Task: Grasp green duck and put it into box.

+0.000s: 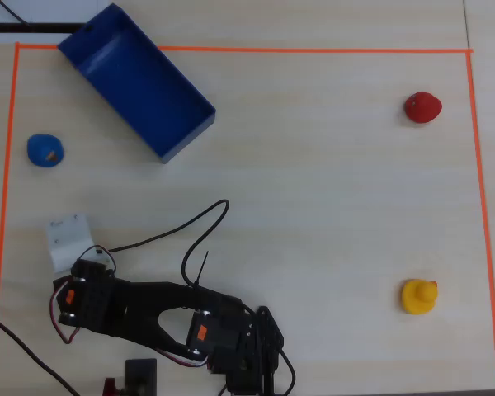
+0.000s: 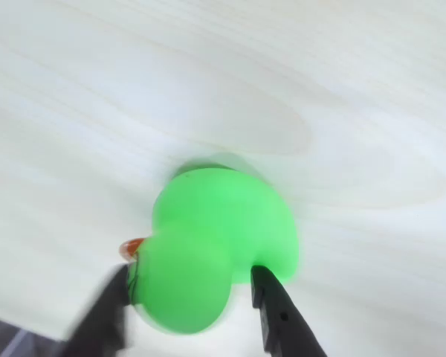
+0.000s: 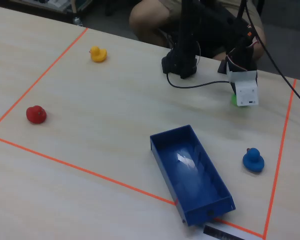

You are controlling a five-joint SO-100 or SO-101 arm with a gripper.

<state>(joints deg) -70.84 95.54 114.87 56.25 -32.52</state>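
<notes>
In the wrist view the green duck (image 2: 215,238) lies on the pale table, its orange-red beak pointing left. My gripper (image 2: 191,277) has one black finger on each side of the duck's head. The left finger (image 2: 108,309) is blurred and presses the head. The right finger (image 2: 271,305) sits against the neck and body. In the fixed view a sliver of the duck (image 3: 233,99) shows under the white wrist camera (image 3: 245,90). In the overhead view the camera mount (image 1: 68,241) hides the duck. The dark blue box (image 1: 136,80) stands at the upper left, apart from the arm, and also shows in the fixed view (image 3: 190,172).
A blue duck (image 1: 44,150) sits at the left, a red duck (image 1: 421,107) at the upper right, a yellow duck (image 1: 418,296) at the lower right. Orange tape (image 1: 313,50) frames the work area. A black cable (image 1: 206,227) loops beside the arm.
</notes>
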